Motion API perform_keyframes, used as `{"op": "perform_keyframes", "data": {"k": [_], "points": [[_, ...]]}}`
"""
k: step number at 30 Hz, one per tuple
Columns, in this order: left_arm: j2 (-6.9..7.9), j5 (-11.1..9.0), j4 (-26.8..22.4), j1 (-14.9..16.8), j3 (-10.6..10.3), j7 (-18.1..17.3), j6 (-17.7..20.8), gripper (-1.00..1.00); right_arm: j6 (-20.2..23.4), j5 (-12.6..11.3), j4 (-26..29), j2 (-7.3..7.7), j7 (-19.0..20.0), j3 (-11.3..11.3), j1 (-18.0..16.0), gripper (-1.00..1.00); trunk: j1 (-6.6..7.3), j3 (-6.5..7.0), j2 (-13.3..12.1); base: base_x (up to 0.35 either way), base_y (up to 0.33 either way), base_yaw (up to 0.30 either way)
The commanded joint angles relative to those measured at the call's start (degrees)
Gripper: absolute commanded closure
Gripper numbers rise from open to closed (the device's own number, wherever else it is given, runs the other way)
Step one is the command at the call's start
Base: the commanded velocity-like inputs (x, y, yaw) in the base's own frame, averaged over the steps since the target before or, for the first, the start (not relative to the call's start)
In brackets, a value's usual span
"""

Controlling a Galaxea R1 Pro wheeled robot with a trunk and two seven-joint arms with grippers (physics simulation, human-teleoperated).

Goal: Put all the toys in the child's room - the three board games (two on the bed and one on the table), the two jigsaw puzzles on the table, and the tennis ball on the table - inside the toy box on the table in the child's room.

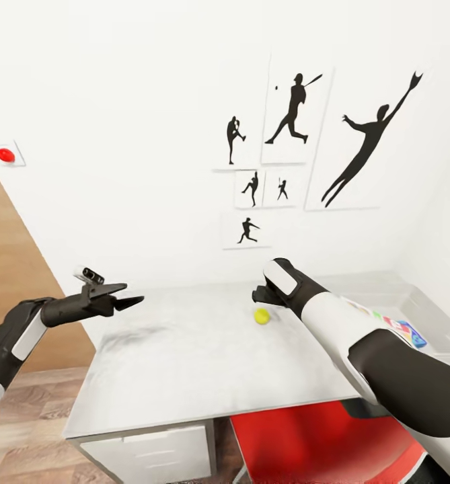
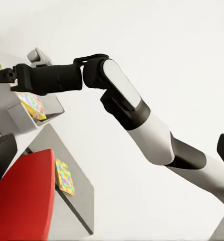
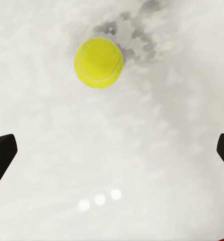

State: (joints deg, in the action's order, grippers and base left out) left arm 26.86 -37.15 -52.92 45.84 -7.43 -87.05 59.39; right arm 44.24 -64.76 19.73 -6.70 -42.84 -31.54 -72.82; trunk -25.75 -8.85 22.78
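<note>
The tennis ball (image 1: 261,315) (image 3: 98,62), small and yellow-green, rests on the pale top of the table (image 1: 184,363). My right gripper (image 1: 258,296) (image 3: 112,150) hangs open just above and behind it, its dark fingertips (image 3: 1,155) wide apart with nothing between them. My left gripper (image 1: 127,296) is open and empty over the table's back left part. The toy box (image 1: 416,299) (image 2: 21,118) stands at the table's right end. Board games lie inside it. A jigsaw puzzle (image 2: 65,176) lies flat on the table. The bed is out of view.
A red chair (image 1: 319,437) (image 2: 21,201) is tucked under the table's front right. A colourful flat piece with a blue corner (image 1: 409,333) lies inside the toy box, partly behind my right arm. The white wall with black sports pictures (image 1: 295,114) is just behind the table.
</note>
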Motion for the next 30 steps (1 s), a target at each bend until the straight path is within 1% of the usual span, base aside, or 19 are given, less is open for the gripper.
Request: {"op": "perform_keyframes", "data": {"k": [1, 6, 9, 13, 17, 19, 23, 28, 30], "points": [[0.37, -0.12, -0.34, 0.06, -0.36, -0.43, 0.61, -1.0, 0.14, -0.54, 0.05, 0.03, -0.4, -0.45, -0.07, -1.0, -0.04, -0.22, 0.14, 0.0, 0.0, -0.077], [0.83, -0.29, -2.41, 0.04, -0.58, -0.68, 0.61, -1.0, 0.14, -0.54, 0.05, 0.0, -0.33, -0.45, -0.08, -1.0, -0.04, -0.68, 0.14, 0.0, 0.0, -0.077], [1.47, -0.91, -4.54, 0.04, -0.49, -0.73, 0.61, -1.0, 0.14, -0.54, 0.05, -0.08, -0.32, -0.42, -0.11, -1.0, -0.04, -0.95, 0.14, 0.0, 0.0, -0.077], [2.03, -1.79, -6.09, 0.11, -0.33, -0.74, 0.61, -1.0, 0.13, -0.54, 0.11, -0.17, -0.32, -0.39, -0.13, -1.0, -0.04, -1.31, 0.14, 0.0, 0.0, -0.077], [2.6, -2.1, -7.67, 0.48, -0.19, -0.75, 0.61, -1.0, 0.07, -0.54, 0.4, -0.28, -0.31, -0.39, -0.15, -1.0, -0.04, -1.67, 0.14, 0.0, 0.0, -0.077], [3.22, -2.18, -9.78, 0.67, -0.1, -0.75, 0.61, -1.0, 0.09, -0.54, 1.33, -0.36, -0.31, -0.42, -0.14, -1.0, -0.04, -1.85, 0.14, 0.0, 0.0, -0.077], [4.02, -2.28, -13.35, 0.86, 0.07, -0.75, 0.61, -1.0, 0.13, -0.54, 3.5, -0.39, -0.31, -0.53, -0.14, -1.0, -0.04, -2.21, 0.14, 0.0, 0.0, -0.077], [4.28, -2.31, -14.49, 0.91, 0.06, -0.75, 0.61, -1.0, 0.14, -0.56, 5.55, -0.41, -0.29, -0.69, -0.13, -1.0, -0.04, -2.67, 0.14, 0.0, 0.0, -0.079], [4.35, -2.32, -14.6, 0.91, 0.11, -0.75, 0.61, -1.0, 0.14, -0.55, 7.17, -0.4, -0.27, -0.8, -0.13, -1.0, -0.04, -2.83, 0.14, 0.0, 0.0, -0.091]]}}
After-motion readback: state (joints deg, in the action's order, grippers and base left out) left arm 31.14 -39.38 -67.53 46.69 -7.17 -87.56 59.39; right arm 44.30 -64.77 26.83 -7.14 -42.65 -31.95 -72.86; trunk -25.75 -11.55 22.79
